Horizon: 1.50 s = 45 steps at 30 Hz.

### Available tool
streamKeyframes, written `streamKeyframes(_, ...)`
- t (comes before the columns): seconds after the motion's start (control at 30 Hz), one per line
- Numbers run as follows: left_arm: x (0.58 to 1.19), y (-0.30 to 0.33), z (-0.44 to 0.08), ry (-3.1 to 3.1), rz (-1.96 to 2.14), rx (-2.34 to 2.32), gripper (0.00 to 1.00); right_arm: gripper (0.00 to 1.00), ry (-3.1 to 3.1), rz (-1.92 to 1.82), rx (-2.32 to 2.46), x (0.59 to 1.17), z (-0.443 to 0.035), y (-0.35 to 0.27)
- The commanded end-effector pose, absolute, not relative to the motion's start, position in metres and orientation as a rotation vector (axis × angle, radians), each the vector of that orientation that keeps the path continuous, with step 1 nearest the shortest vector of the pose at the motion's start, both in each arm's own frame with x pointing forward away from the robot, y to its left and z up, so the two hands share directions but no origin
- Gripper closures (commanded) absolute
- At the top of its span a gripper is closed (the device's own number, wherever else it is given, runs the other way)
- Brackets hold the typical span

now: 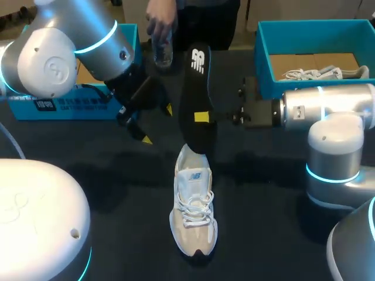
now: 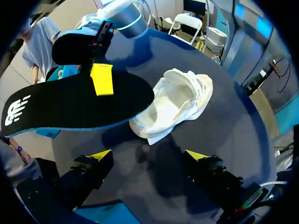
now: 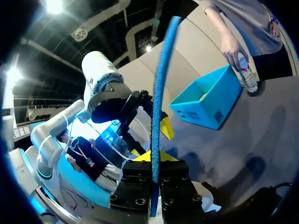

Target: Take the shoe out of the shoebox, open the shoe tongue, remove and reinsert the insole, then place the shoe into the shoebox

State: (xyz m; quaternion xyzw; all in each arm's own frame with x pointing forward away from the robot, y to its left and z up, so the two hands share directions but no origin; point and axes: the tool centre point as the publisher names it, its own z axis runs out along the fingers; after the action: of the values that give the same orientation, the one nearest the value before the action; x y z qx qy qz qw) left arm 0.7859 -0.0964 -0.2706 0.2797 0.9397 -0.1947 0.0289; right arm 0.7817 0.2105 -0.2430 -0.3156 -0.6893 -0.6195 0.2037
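A white and beige shoe [image 1: 193, 211] lies on the dark table in the middle, toe toward me. Over its heel opening hangs the black insole [image 1: 196, 99], held upright with its lower end at the shoe's collar. My right gripper [image 1: 201, 117] is shut on the insole's middle. In the right wrist view the insole [image 3: 161, 84] shows edge-on between the right gripper's [image 3: 155, 159] fingers. My left gripper [image 1: 157, 124] stands open just left of the insole, holding nothing. From the left wrist, the insole [image 2: 70, 107] and shoe [image 2: 180, 102] lie ahead of the open left gripper [image 2: 148, 156].
A teal shoebox [image 1: 263, 64] at the back right holds another shoe [image 1: 310, 73]. A second teal box [image 1: 70, 105] stands at the back left behind my left arm. A person's hand holds a water bottle [image 1: 163, 50] at the table's far edge.
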Motion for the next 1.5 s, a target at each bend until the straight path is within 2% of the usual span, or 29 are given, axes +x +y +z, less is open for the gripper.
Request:
streamKeyframes(0.03,0.784,-0.096,-0.271,2.897,-0.597,0.863,0.00,1.00,-1.919,-1.736,-0.882,0.783,-0.248,0.217)
streamKeyframes(0.3,0.781,-0.102,-0.276,2.932,-0.600,0.843,0.00,1.00,-1.919,-1.736,-0.882,0.783,-0.248,0.217)
streamKeyframes(0.8,0.762,-0.090,-0.302,3.133,-0.620,0.452,0.00,1.00,-1.916,-1.824,-0.851,0.770,-0.271,0.237)
streamKeyframes(1.17,0.762,-0.090,-0.302,3.133,-0.620,0.452,0.00,1.00,-1.916,-1.824,-0.851,0.770,-0.271,0.237)
streamKeyframes(1.5,0.741,-0.096,-0.333,3.216,-0.616,0.422,0.00,1.00,-1.931,-1.850,-0.830,0.766,-0.280,0.242)
